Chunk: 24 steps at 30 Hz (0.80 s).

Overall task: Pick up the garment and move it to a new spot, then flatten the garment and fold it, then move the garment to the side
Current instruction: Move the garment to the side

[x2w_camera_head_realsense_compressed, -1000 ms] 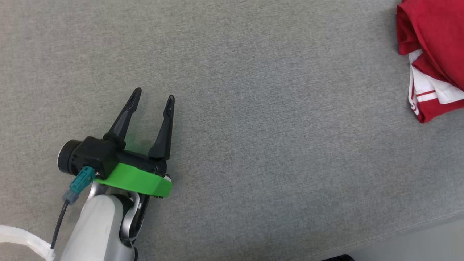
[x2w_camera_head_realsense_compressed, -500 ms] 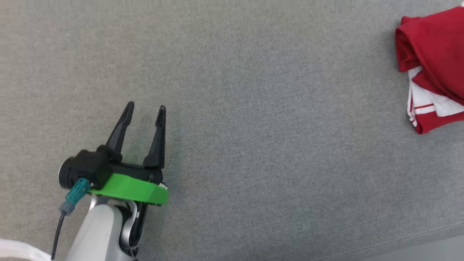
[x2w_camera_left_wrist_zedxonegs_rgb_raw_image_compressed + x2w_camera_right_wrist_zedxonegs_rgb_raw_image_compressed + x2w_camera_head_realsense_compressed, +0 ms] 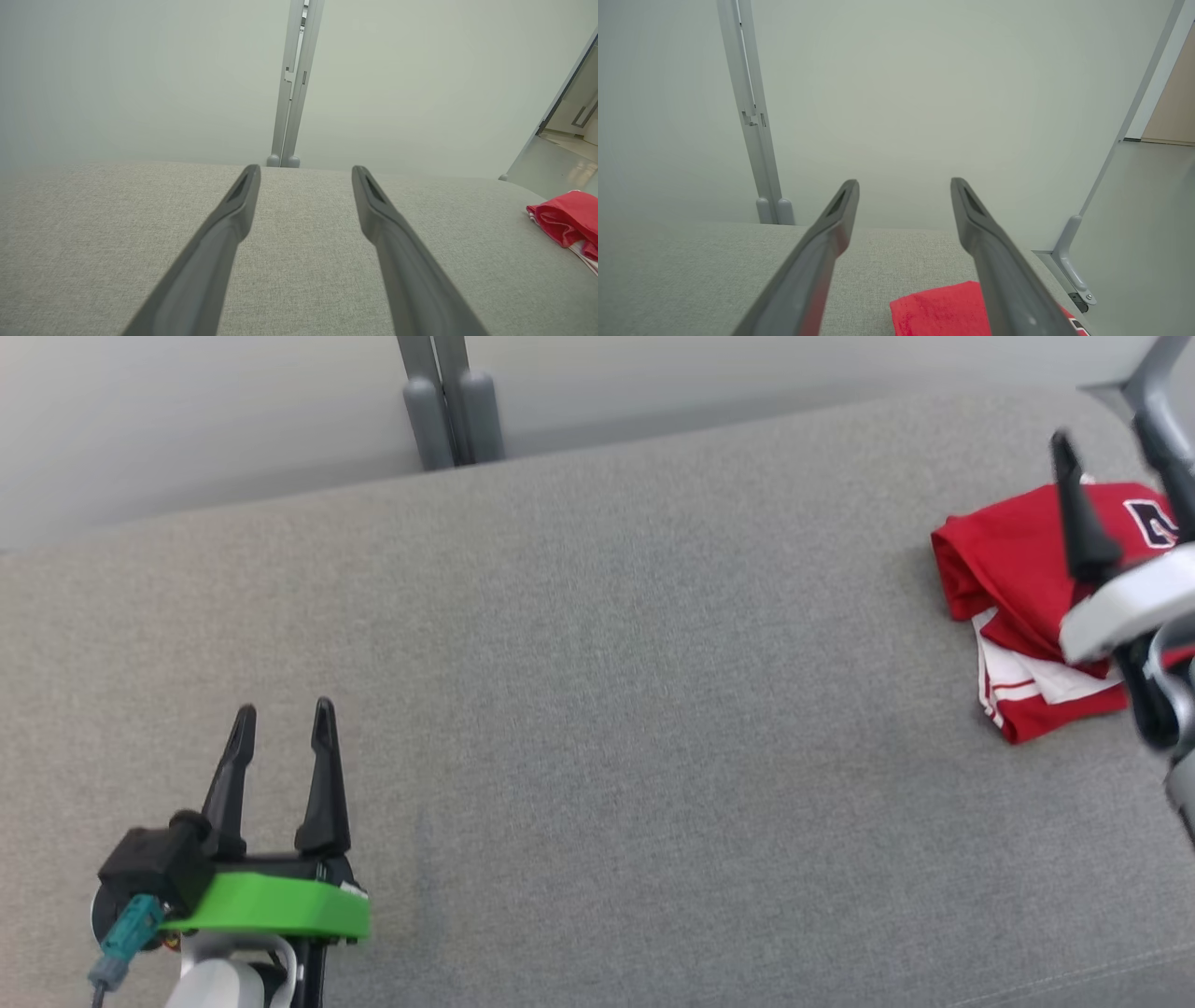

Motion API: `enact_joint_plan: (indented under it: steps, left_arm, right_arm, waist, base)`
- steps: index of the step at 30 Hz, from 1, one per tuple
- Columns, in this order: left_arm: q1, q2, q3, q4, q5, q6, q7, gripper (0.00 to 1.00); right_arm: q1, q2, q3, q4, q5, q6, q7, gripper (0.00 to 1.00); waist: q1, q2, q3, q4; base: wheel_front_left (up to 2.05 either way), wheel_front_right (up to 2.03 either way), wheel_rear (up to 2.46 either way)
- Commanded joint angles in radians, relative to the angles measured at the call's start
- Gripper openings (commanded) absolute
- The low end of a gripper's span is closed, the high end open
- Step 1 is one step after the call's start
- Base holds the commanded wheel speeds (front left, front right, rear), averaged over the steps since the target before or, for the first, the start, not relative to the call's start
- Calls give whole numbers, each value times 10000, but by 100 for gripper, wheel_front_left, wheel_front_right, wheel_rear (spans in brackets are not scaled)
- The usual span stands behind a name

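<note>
The garment [image 3: 1004, 560] is a red top with white trim and a dark emblem, lying folded in a small bundle at the right end of the grey cloth-covered surface [image 3: 607, 663]. My right gripper [image 3: 1111, 448] hovers above the bundle's right part, open, with nothing between its fingers. From the right wrist the garment [image 3: 938, 310] lies just below the open right gripper [image 3: 903, 184]. My left gripper [image 3: 283, 709] stands open and empty far to the left, above bare cloth. In the left wrist view the left gripper [image 3: 306, 170] points at the back edge, and the garment [image 3: 563, 217] lies far right.
A grey double post [image 3: 448, 401] stands behind the surface's back edge, in front of a pale wall panel [image 3: 924, 93]. A slanted grey frame leg [image 3: 1069, 261] stands off the right end. The surface's front seam [image 3: 1074, 971] runs at the lower right.
The head camera has tilted up, so the back edge and post now show. My right gripper has come into view above the garment. The garment lies as before.
</note>
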<state>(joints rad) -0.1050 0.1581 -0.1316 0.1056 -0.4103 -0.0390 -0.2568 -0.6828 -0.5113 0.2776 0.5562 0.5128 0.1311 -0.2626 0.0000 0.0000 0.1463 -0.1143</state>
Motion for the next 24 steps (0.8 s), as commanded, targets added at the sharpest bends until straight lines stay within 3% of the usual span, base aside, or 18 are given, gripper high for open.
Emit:
enact_joint_plan:
  steps: [1, 9, 15, 24]
  left_arm:
    - [318, 23, 57, 34, 29, 99, -41, 100]
    - [1017, -66, 38, 304, 100, 219, -79, 100]
    - [1267, -275, 264, 497, 252, 192, -84, 100]
    - [1478, -597, 688, 890, 834, 110, -82, 100]
  right_arm:
    - [663, 131, -176, -366, -100, -6, -26, 100]
    - [3560, 1123, -1399, -2350, -565, -5, -25, 100]
    - [5068, 1959, -1617, -2549, -752, -5, -25, 100]
    - [5776, 2667, -1776, -2766, -1284, -5, -25, 100]
  waist:
    - [0, 0, -1109, 197]
    - [0, 0, -1540, 417]
    - [0, 0, -1663, 545]
    - [0, 0, -1753, 663]
  base:
    - [0, 0, 0]
    - [0, 0, 0]
    - [0, 0, 0]
    - [0, 0, 0]
